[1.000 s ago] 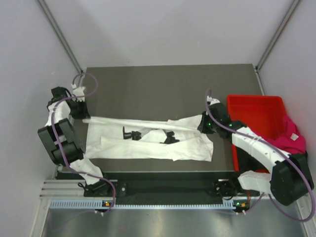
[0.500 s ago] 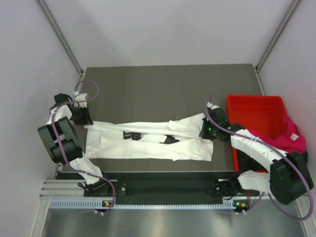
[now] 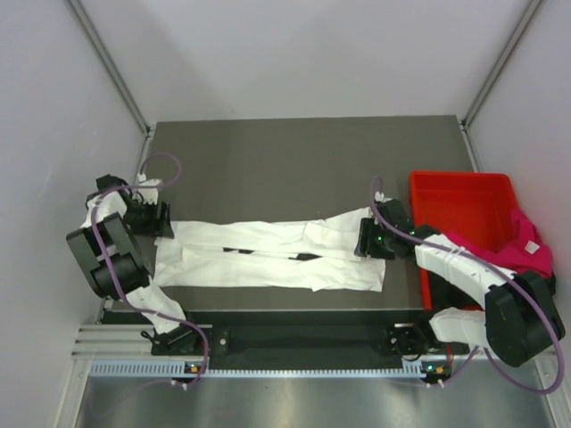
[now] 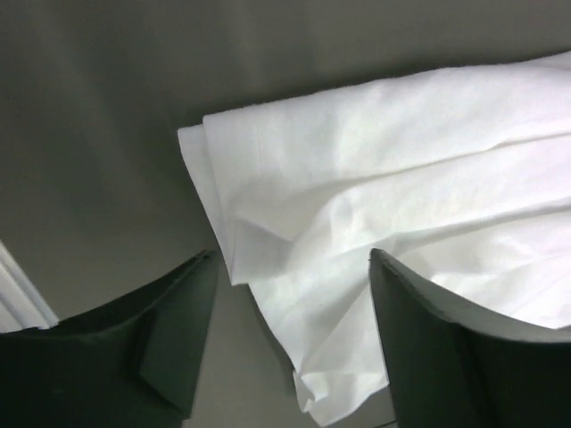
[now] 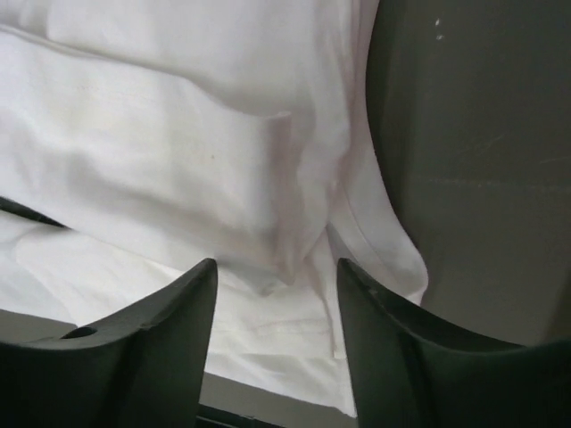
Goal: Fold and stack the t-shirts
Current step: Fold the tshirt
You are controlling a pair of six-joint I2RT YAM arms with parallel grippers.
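Dark table (image 3: 303, 152) bears the lengthwise-folded white t-shirt (image 3: 268, 256); left gripper (image 4: 293, 260) and right gripper (image 5: 277, 266), jaws apart, should rise straight without dragging cloth.

A lab test cell: plain white walls (image 3: 294, 53) enclose a dark table (image 3: 303, 160) on aluminium rails (image 3: 116, 343).

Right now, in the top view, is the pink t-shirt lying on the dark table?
No, the pink t-shirt is draped over the right side of the red bin, not spread on the table top.
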